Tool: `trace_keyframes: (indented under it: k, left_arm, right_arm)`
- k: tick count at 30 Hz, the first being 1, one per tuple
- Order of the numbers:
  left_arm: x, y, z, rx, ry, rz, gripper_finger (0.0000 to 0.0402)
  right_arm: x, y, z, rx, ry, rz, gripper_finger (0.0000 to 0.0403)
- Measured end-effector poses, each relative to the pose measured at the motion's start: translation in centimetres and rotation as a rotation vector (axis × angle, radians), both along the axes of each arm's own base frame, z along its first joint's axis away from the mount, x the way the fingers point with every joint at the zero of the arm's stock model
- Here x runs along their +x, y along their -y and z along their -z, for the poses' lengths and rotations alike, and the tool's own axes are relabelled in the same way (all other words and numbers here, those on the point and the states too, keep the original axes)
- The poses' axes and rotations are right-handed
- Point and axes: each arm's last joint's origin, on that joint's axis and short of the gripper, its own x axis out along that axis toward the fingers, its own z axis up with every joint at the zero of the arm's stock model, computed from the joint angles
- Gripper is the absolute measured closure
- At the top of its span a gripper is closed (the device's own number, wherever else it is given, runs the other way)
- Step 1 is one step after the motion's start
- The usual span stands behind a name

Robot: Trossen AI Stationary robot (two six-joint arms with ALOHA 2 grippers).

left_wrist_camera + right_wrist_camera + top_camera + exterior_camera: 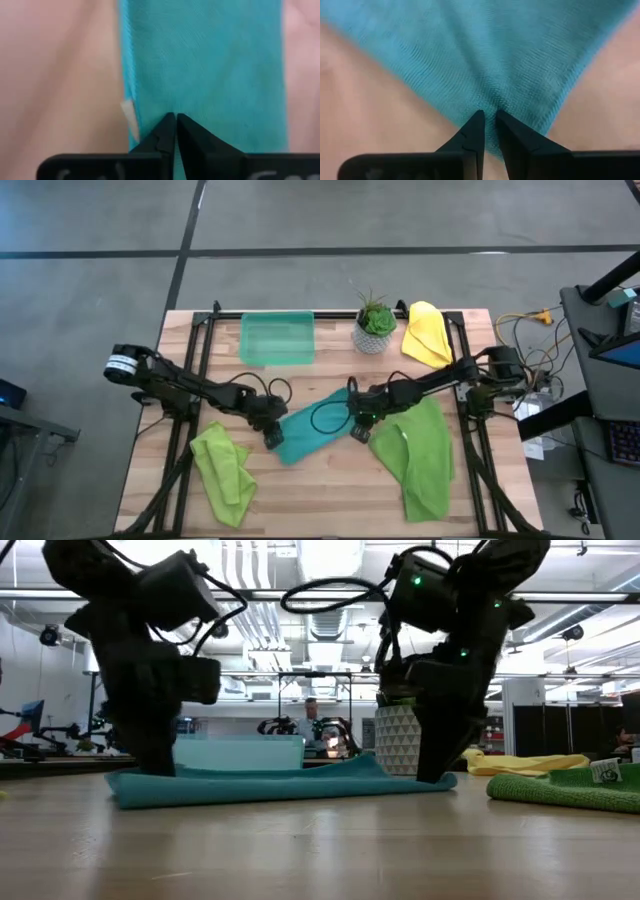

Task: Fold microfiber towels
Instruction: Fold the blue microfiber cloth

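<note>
Teal towel (312,426): lay flat at bench (330,490) centre.
Left end effector (272,439): clenched on the towel's 8 o'clock corner.
Right end effector (359,431): pinched its 3 o'clock corner.
Wrist views: showed pinched fabric; low view showed the towel.
Count: two lime towels (224,471) (418,455), one yellow towel (427,333).
Behind: tray (277,338), potted plant (375,322).

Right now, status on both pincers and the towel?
Left pincer shut on flat teal microfiber towel. Right pincer pinching its opposite corner. Nothing in the way.
</note>
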Motion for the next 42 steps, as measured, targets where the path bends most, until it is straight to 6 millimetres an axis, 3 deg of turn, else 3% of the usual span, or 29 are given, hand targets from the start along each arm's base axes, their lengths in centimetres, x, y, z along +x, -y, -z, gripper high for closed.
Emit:
trace_keyframes:
  k: [7,12,15,21,28,32,36,42]
  left_arm:
    - [-0.4,1.1,-1.7,-0.123,0.051,0.05,0.0396]
    - [-0.6,0.1,-4.1,-0.026,0.205,-0.026,0.0398]
    - [0.3,-1.3,-4.6,0.002,0.307,-0.046,0.04]
    - [4.3,-5.0,-4.1,0.088,0.37,-0.047,0.0401]
    - [12.3,-7.9,-3.9,0.196,0.417,0.109,0.0401]
    - [15.6,-9.5,-3.2,0.28,0.337,0.063,0.0401]
    - [17.4,-10.9,-2.7,0.322,0.248,0.072,0.0402]
    - [17.5,-11.2,-1.1,0.34,0.077,0.12,0.0402]
  right_arm:
    - [-0.4,1.9,-1.7,-0.054,0.038,0.004,0.0356]
    - [-1.0,1.3,-4.2,-0.046,0.123,-0.044,0.0356]
    - [-1.5,0.5,-5.8,-0.024,0.18,-0.04,0.0356]
    - [-3.1,-0.9,-9.0,-0.018,0.279,-0.014,0.0356]
    - [-6.0,-1.6,-12.5,-0.071,0.359,0.023,0.0355]
    - [-7.5,-1.4,-13.8,-0.063,0.385,0.032,0.0355]
    - [-8.7,-1.1,-14.7,-0.073,0.396,0.05,0.0355]
    - [-9.6,-0.8,-15.4,-0.126,0.419,0.068,0.0355]
